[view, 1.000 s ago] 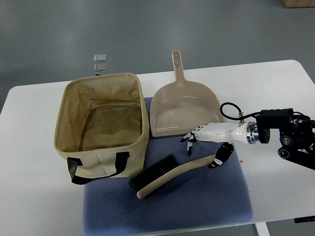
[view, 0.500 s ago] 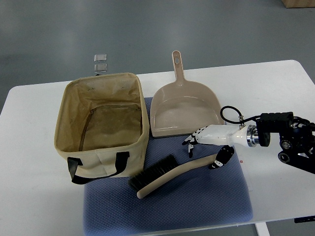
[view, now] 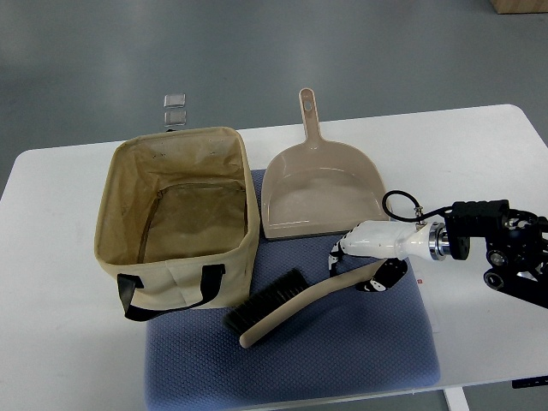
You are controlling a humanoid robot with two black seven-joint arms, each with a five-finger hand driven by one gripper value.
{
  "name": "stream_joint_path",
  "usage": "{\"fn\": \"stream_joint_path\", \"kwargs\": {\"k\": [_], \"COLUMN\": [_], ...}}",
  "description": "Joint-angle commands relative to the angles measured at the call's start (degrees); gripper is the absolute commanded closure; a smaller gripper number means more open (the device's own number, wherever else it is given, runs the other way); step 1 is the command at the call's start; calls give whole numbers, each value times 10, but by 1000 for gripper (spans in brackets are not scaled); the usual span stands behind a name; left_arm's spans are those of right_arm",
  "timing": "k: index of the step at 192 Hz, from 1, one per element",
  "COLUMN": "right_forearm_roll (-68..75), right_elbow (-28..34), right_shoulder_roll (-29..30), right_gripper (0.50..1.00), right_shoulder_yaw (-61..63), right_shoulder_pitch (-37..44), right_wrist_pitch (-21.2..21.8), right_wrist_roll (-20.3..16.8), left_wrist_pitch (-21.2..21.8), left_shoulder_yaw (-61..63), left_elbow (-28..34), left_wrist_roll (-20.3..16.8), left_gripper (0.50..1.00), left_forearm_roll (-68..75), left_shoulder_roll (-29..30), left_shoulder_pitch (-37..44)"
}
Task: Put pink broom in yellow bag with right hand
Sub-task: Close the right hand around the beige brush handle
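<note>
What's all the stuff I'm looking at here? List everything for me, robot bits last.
Table: one, white, under everything.
Mat: one, blue-grey, on the table's near side.
Bag: one, yellowish-beige with black handles, open and empty, left part of the table.
Dustpan: one, pinkish-beige, beside the bag, handle pointing away.
Broom: one, pinkish-beige handle with black bristles, lying on the mat.
Small clear squares: two, on the grey floor beyond the table.
Right hand: one, white with black joints, over the broom handle's end; grasp unclear.
Left arm: not visible.
</note>
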Motion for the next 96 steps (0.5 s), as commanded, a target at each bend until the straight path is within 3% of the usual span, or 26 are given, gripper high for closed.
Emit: {"fn": "stream_joint_path", "kwargs": {"k": [1,17,96], "right_forearm_roll": [-4,-4,13], "right_elbow": [0,0,1], "right_shoulder_roll": [1,0,-29], "right_gripper": [936,1000,1000], "right_shoulder_yaw": [0,0,24], "right_shoulder_pitch": [0,0,1], "right_wrist_pitch": [0,0,-3], "right_wrist_roll": [1,3,51], "left_wrist_pitch": [1,0,1], "left_shoulder_yaw": [0,0,0], "left_elbow": [0,0,0], "left_wrist_roll": [0,0,0], "left_gripper": [500,500,500], "left_forearm_roll": [0,0,0], "left_shoulder_roll": [0,0,0], "left_shoulder_pitch": [0,0,0]}}
